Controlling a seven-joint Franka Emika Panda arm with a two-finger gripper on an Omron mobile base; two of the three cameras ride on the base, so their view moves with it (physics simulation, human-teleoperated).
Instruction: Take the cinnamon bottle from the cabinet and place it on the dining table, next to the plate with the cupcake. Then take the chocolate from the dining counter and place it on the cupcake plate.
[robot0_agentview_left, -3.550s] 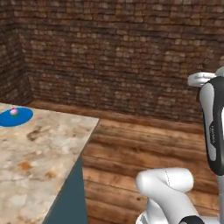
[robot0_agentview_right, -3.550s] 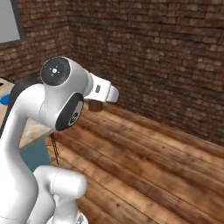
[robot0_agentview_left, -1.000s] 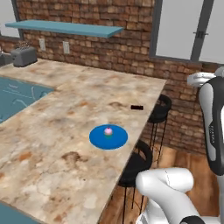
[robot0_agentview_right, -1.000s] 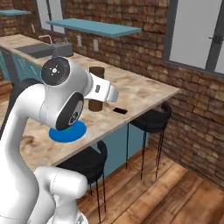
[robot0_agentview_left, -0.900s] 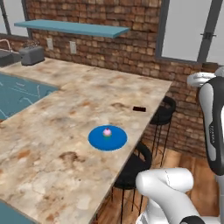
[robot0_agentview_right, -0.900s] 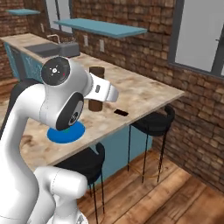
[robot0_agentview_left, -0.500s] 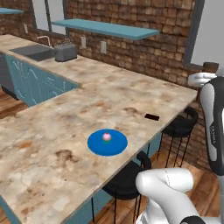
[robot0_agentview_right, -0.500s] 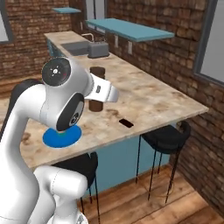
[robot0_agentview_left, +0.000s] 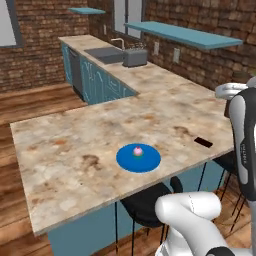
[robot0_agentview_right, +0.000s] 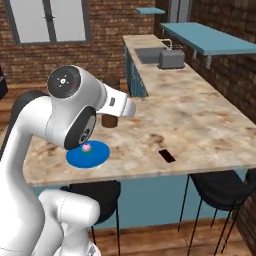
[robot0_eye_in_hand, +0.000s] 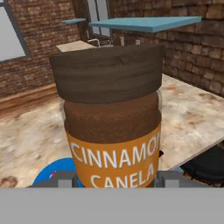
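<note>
Tool (robot0_eye_in_hand: 112, 181) closed on the cinnamon bottle (robot0_eye_in_hand: 111, 116), its two fingertips flanking the base of the jar in the hand view; the bottle stands upright in the grip, brown lid on top and orange label facing the camera; in the right base view the same bottle (robot0_agentview_right: 110, 120) hangs above the desk (robot0_agentview_right: 210, 130), just beyond the plate.

By my reading the first half of the task is in hand: the bottle is out of the cabinet and being carried to the desk; it is not yet set down. The blue plate (robot0_agentview_left: 138, 158) with the pink cupcake (robot0_agentview_left: 137, 150) lies near the front edge of the desk; the next move calls for lowering the bottle onto bare stone just beside that plate, upright, without nudging the rim or tipping the tall jar on release; only then does the chocolate (robot0_agentview_left: 203, 142) come into play, a small dark bar lying flat near the desk's edge, well apart from the plate.

Round about: a toaster (robot0_agentview_left: 135, 57) and a sink (robot0_agentview_left: 106, 52) far back along the desk; a blue shelf (robot0_agentview_left: 190, 36) on the brick wall; black stools (robot0_agentview_right: 222, 190) tucked under the front edge. Nothing stands between bottle and plate; the cupcake itself is the thing to keep clear of.
</note>
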